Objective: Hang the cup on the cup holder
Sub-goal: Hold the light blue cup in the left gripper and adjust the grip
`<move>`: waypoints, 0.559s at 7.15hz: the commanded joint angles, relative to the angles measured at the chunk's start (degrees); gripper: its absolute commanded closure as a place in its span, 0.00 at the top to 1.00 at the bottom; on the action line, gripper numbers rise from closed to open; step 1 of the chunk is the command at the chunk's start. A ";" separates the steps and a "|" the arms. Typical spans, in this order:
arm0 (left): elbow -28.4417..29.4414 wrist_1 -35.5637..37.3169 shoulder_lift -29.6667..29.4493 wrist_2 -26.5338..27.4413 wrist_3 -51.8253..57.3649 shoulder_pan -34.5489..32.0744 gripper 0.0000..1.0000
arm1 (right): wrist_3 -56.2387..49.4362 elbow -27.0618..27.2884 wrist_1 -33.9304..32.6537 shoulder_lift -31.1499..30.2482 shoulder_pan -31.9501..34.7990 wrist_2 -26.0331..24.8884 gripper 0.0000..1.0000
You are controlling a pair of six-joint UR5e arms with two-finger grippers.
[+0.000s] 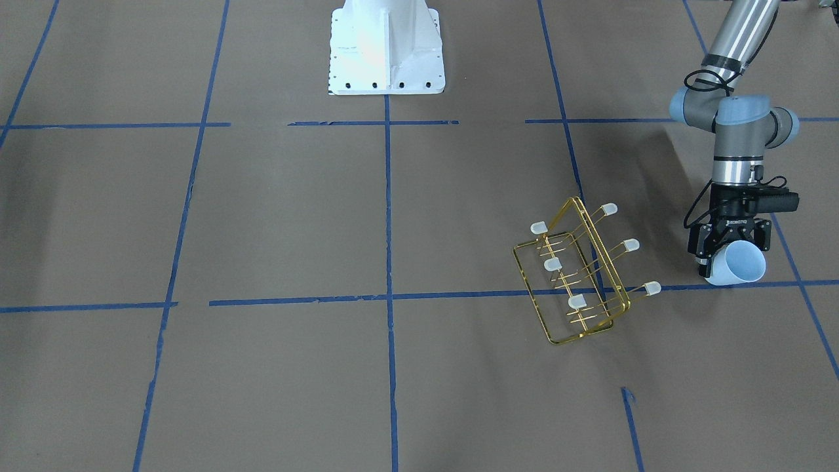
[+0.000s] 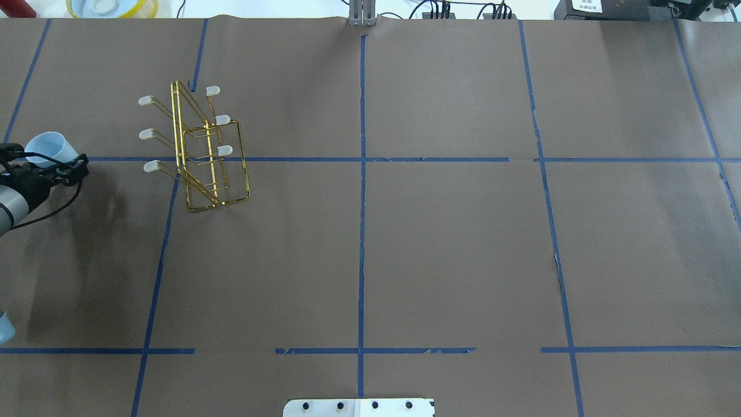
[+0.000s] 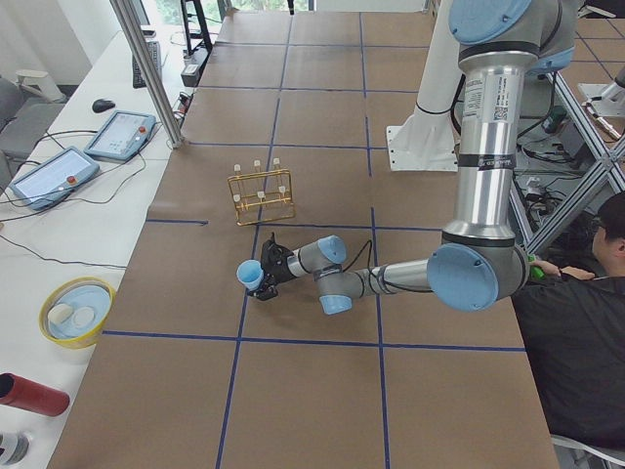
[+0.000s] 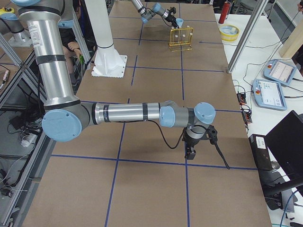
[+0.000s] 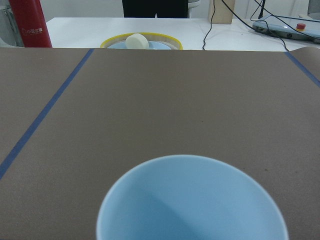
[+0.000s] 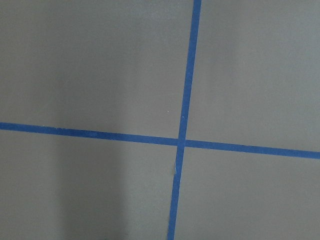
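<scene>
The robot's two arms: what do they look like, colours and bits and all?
Both the left arm and the right arm are shiny silver tubes joined by rounded pale-blue caps, with narrow black bands. Each ends in a black gripper. The left gripper bears small white lettering, and the right gripper is too small to read. A loose black cable loops beside each wrist.
</scene>
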 commanded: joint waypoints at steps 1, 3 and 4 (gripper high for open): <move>0.71 0.00 -0.51 -0.11 0.00 0.01 0.87 | 0.09 0.00 0.00 0.00 0.00 0.00 1.00; 0.71 0.00 -0.51 -0.64 0.00 0.01 0.86 | 0.00 0.09 0.00 0.00 0.00 0.00 1.00; 0.80 0.00 -0.51 -0.73 -0.08 0.01 0.83 | 0.00 0.00 0.00 0.00 0.00 0.00 1.00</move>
